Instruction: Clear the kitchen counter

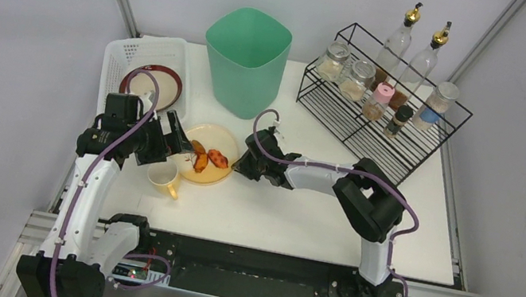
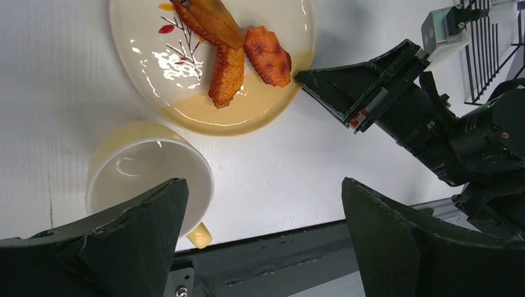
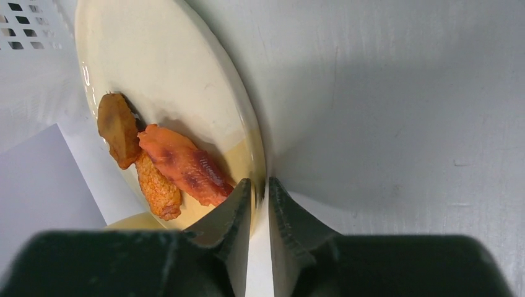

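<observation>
A cream plate (image 1: 224, 140) with three fried chicken wings (image 1: 207, 159) sits on the white kitchen counter (image 1: 297, 215). My right gripper (image 1: 243, 163) is shut on the plate's right rim; in the right wrist view its jaws (image 3: 259, 185) pinch the rim of the plate (image 3: 173, 68) beside the wings (image 3: 176, 164). My left gripper (image 1: 179, 137) is open and empty, hovering over the plate's left side and a yellow cup (image 1: 164, 177). In the left wrist view the cup (image 2: 139, 167) lies by the left finger, the plate (image 2: 148, 80) beyond it.
A white perforated basket (image 1: 130, 54) holding a dark-rimmed plate (image 1: 151, 86) stands at the back left. A green bin (image 1: 246, 61) stands behind the cream plate. A black wire rack (image 1: 352, 127) with bottles and jars stands at the back right.
</observation>
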You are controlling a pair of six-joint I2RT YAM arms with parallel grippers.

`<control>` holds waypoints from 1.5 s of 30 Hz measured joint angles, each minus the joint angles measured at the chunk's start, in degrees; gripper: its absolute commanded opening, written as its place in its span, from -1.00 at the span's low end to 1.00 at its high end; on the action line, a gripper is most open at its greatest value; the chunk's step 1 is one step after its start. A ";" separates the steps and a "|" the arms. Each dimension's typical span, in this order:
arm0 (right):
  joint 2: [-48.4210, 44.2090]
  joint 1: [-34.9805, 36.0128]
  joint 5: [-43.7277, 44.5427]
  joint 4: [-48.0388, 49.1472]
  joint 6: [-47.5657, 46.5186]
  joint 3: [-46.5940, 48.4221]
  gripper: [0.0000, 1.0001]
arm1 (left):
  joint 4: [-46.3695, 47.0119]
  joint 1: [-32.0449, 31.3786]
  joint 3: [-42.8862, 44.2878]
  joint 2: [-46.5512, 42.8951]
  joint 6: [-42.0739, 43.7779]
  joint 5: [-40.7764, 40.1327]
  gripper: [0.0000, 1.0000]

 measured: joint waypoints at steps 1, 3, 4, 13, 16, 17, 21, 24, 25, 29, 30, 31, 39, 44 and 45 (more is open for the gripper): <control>0.04 0.04 0.13 0.00 0.04 0.00 -0.72 | 0.00 -0.04 0.00 0.00 0.02 0.00 0.98; 0.11 0.13 0.39 -0.13 0.04 0.00 -0.78 | 0.00 -0.02 0.00 0.00 0.00 0.00 0.98; 0.17 0.17 0.42 -0.09 0.11 0.00 -0.83 | 0.00 -0.02 0.00 0.00 0.02 0.00 0.98; 0.00 0.20 0.52 0.76 -0.26 -0.74 -1.00 | 0.00 -0.02 0.00 0.11 0.02 0.02 0.98; -1.05 0.28 0.66 1.42 -0.52 -2.27 -1.00 | 0.00 -0.02 0.00 0.22 0.02 0.15 0.98; -1.79 0.28 0.72 1.36 -0.72 -3.15 -1.00 | 0.02 -0.02 0.00 0.28 0.02 0.22 0.98; -6.23 0.28 0.74 0.87 -1.33 -8.35 -1.00 | 0.00 -0.02 0.00 0.48 0.00 0.70 0.98; -10.58 0.28 0.48 0.55 -1.38 -13.33 -1.00 | 0.00 -0.02 0.00 0.48 0.00 1.46 0.98; -12.09 0.28 0.33 0.63 -1.33 -15.15 -1.00 | 0.02 -0.02 0.00 0.48 -0.02 1.73 0.98; -17.81 0.28 -0.28 0.55 -1.29 -21.38 -1.00 | 0.02 -0.02 0.00 0.48 -0.09 2.82 0.98; -19.41 0.28 -0.33 0.44 -1.27 -23.02 -1.00 | 0.02 -0.02 0.00 0.48 -0.17 3.39 0.98; -21.11 0.31 -0.39 0.31 -1.27 -24.74 -1.00 | 0.02 -0.02 0.00 0.48 -0.26 3.76 0.98; -37.53 0.35 -0.39 -2.86 -0.92 -37.35 -1.00 | 0.07 -0.02 0.00 0.50 -2.99 9.20 0.98; -49.96 0.50 0.81 -7.48 0.00 -43.63 -1.00 | 0.09 -0.02 0.02 -0.09 -4.20 11.13 0.98; -52.43 0.52 1.16 -8.50 0.20 -44.85 -1.00 | 0.09 -0.02 0.04 -0.28 -4.48 11.34 0.98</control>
